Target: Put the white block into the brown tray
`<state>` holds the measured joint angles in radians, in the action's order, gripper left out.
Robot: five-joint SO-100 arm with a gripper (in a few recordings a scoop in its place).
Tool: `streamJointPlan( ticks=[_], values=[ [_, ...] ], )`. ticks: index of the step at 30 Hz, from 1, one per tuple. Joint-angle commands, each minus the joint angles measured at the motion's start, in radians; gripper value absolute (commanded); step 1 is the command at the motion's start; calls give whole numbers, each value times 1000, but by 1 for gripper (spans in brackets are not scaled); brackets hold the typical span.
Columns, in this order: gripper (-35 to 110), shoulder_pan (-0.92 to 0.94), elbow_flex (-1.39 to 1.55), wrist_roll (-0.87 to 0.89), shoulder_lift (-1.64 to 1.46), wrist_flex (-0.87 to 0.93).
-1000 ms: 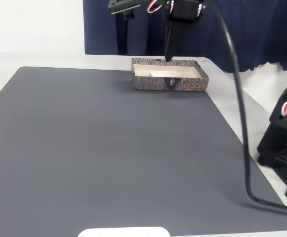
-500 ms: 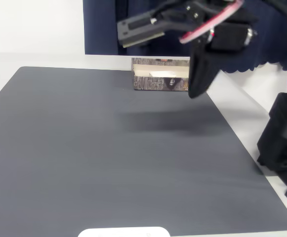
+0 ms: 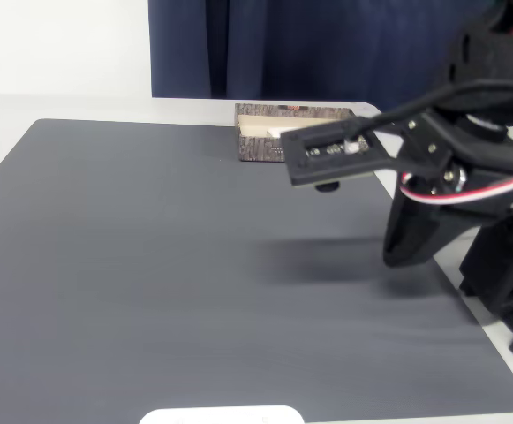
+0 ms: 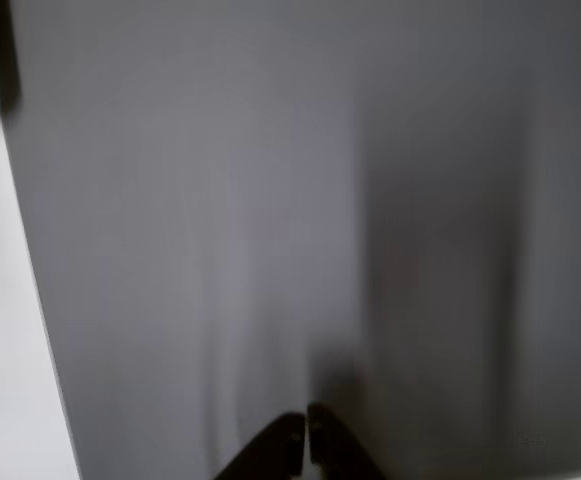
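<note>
The brown tray [image 3: 258, 148] stands at the far edge of the dark mat, its right half hidden behind my arm's camera bracket. Inside it a paler strip shows against the cream floor, which looks like the white block [image 3: 280, 132], blurred and partly covered. My gripper [image 3: 399, 256] hangs over the right side of the mat, well in front of the tray and pointing down. In the wrist view the gripper [image 4: 305, 440] has its fingertips meeting with nothing between them, above bare grey mat.
The dark grey mat [image 3: 150, 265] covers most of the table. A wide flat white plate [image 3: 221, 415] pokes in at the front edge. The arm's black base [image 3: 503, 274] stands off the mat at the right, and a blue curtain hangs behind.
The arm has swung away from above the tray, moving toward the front right and lower over the mat. The tray has stayed in place.
</note>
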<state>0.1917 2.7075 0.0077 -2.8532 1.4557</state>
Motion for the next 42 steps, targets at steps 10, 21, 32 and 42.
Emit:
streamJointPlan(
  ticks=[10,21,32,42],
  values=[
    [0,-40,244,67,-285,-155],
    [0,-44,359,61,-434,-247],
    [0,-37,394,43,-459,-256],
    [0,-46,407,37,-460,-123]
  ],
)
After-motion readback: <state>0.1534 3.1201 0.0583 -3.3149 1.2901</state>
